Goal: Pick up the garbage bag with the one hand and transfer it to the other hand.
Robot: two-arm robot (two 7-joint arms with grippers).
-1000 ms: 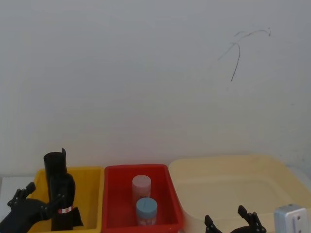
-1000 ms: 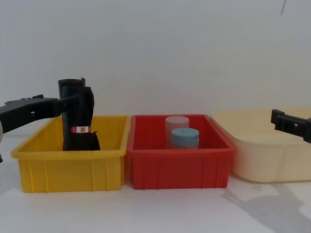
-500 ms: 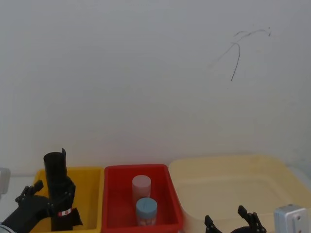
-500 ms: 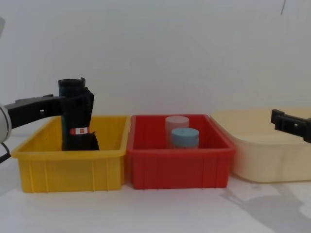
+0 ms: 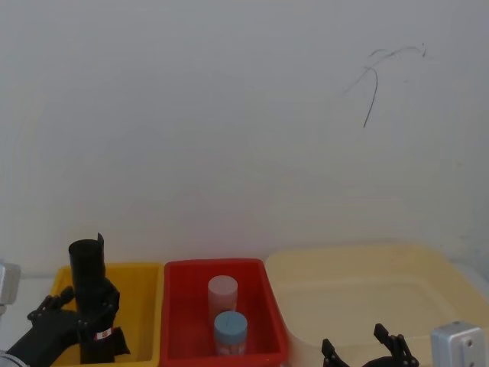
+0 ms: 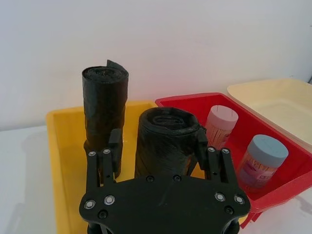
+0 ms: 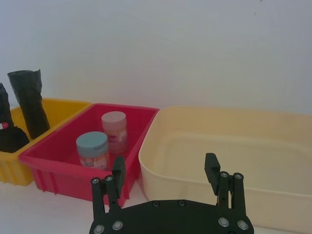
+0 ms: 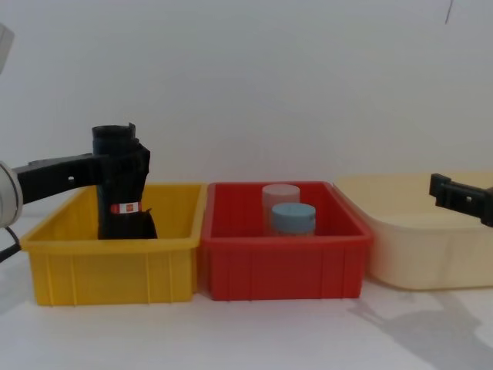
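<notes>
1. Nearest you on the left, the left gripper reaches into the yellow bin. Its fingers are spread either side of the garbage bag, and a gap shows on one side, so nothing is pinched yet.
2. On your right, the right gripper hangs spread and empty before the cream tub, well apart from the bag.
3. The bag stands upright in the bin, seemingly on its floor.
4. Just behind it stands the plain black roll.
5. You look to be at the grasp step of the pickup. Next, close squarely on the banded roll, then lift straight up, clear of the plain roll and the bin wall.
</notes>
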